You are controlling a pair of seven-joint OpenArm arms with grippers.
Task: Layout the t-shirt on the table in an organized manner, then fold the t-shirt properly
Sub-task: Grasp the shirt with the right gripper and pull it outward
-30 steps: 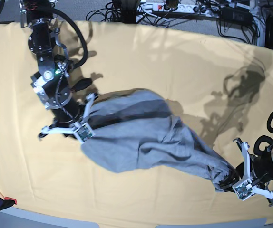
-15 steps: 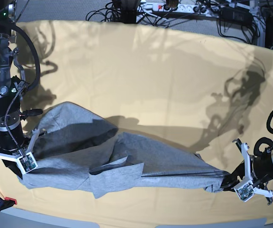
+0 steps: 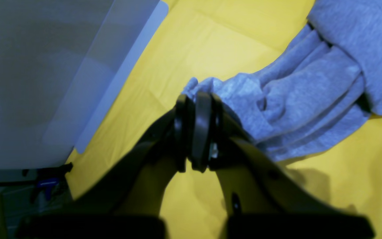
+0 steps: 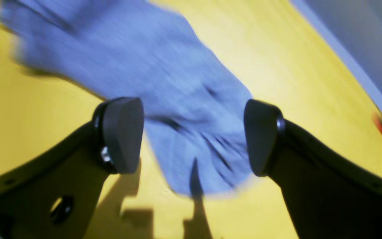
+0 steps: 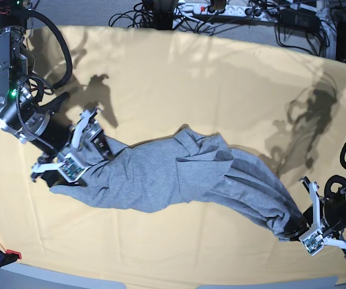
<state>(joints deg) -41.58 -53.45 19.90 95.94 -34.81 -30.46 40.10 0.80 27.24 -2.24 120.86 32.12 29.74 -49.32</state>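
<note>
Grey cotton lies in the upper right of the left wrist view: the t-shirt (image 3: 310, 89) bunches into ridges beyond the left hand (image 3: 196, 132), whose pads are pressed together on a gathered corner of it. Yellow cloth of the counter (image 3: 230, 36) lies under and around that corner.

Right wrist view: we find the right hand (image 4: 191, 136) spread wide, one pad on each side of a blurred grey end of the shirt, which lies between them on the counter with no pad touching it. We judge this a release.

Base view: half a second ago this hand held that end stretched and lifted at the counter's edge; now the t-shirt (image 5: 179, 174) sags in a rumpled band running from the right hand (image 5: 70, 158) across to the left hand (image 5: 302, 232). We judge the layout unfinished: the shirt is twisted, not flat, and needs regrasping at that released end.
</note>
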